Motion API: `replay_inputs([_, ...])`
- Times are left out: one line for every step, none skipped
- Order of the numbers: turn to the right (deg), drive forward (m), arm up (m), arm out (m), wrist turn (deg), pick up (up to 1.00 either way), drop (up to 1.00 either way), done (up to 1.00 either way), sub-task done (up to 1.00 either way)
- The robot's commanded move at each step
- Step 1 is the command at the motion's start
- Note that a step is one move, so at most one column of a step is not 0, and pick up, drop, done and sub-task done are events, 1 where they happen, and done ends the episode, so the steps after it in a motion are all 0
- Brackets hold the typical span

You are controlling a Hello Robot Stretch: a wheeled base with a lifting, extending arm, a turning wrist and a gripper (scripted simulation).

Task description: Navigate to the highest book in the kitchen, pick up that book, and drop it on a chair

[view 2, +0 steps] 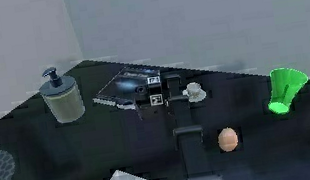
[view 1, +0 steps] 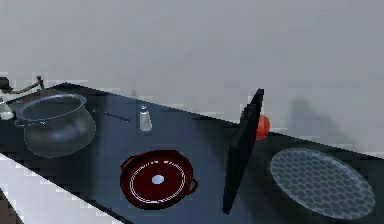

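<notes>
A flat dark book (view 2: pixel 114 88) with pale edges lies on the black counter (view 2: pixel 271 142), toward the back near the wall. The dark arm bar (view 2: pixel 186 146) rises from the bottom edge to two white marker squares (view 2: pixel 155 89) at the book's right end. Just left of them is the gripper (view 2: pixel 137 100), against the book's near edge; I cannot tell whether it holds anything. In the forward view a thin dark slab (view 1: pixel 243 150) stands upright on the counter (view 1: pixel 100 165).
A grey soap dispenser (view 2: pixel 61 96) stands left of the book. An egg (view 2: pixel 228 139), a green cup (view 2: pixel 284 91) and a white teacup on a saucer (view 2: pixel 196 90) lie right of the arm. Ahead are a glass pot (view 1: pixel 56 125), a shaker (view 1: pixel 145 119), a red pan (view 1: pixel 157 179) and a round mesh (view 1: pixel 316 178).
</notes>
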Motion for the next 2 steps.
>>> replay_inputs([0.0, 0.0, 0.1, 0.0, 0.0, 0.0, 0.0, 0.0, 0.0])
replay_inputs([0.0, 0.0, 0.04, 0.0, 0.0, 0.0, 0.0, 0.0, 0.0])
